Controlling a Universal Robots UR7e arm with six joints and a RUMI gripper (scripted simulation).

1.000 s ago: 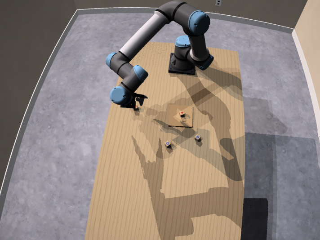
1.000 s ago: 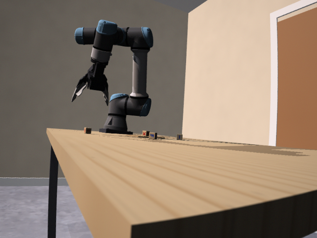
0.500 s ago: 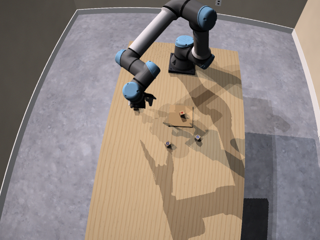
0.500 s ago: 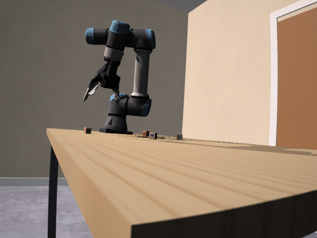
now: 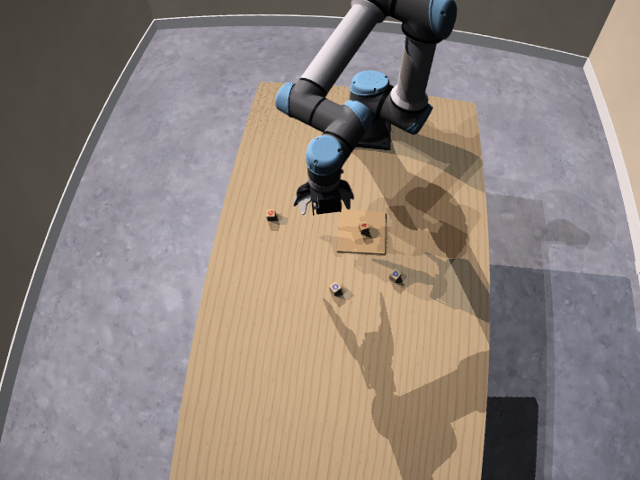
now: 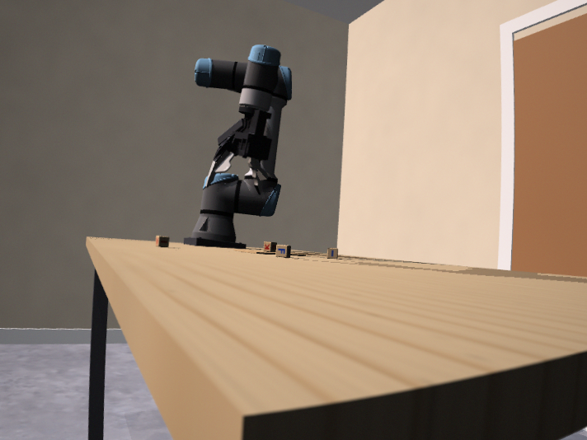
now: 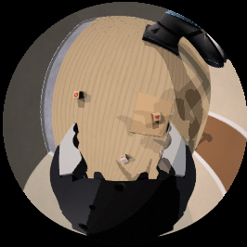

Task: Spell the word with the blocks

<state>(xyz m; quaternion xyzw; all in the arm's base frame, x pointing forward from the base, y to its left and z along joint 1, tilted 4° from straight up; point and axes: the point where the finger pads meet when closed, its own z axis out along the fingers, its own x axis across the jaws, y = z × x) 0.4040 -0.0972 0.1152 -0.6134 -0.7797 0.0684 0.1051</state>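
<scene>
While one block (image 5: 363,227) (image 6: 269,245) (image 7: 157,117) sits on one mat (image 5: 351,245) (image 7: 142,127), three blocks lie off it, below one wide-open, empty gripper (image 5: 324,206) (image 6: 232,184) (image 7: 122,123).

Below the pincer (image 5: 324,206) (image 6: 232,185) (image 7: 122,123), your wooden table (image 5: 258,361) (image 6: 307,331) (image 7: 107,70) carries the G block (image 5: 271,215) (image 6: 162,241) (image 7: 76,95) to its right and the mat (image 5: 349,246) (image 6: 265,252) (image 7: 143,126) to its left; you'll find the O block (image 5: 335,288) (image 6: 283,250) (image 7: 123,159) and D block (image 5: 395,276) (image 6: 332,252) (image 7: 162,151) farther from the base.

The table (image 5: 269,330) (image 6: 331,326) (image 7: 109,70) looks like pale wood with a striped, fairly matt grain. The mat (image 5: 349,243) (image 7: 141,125) looks smooth and matt. The far robot arm (image 5: 338,48) (image 6: 220,73) has glossy, plastic-looking blue caps. The floor (image 5: 119,232) (image 6: 52,388) looks like mottled, matt stone.
</scene>
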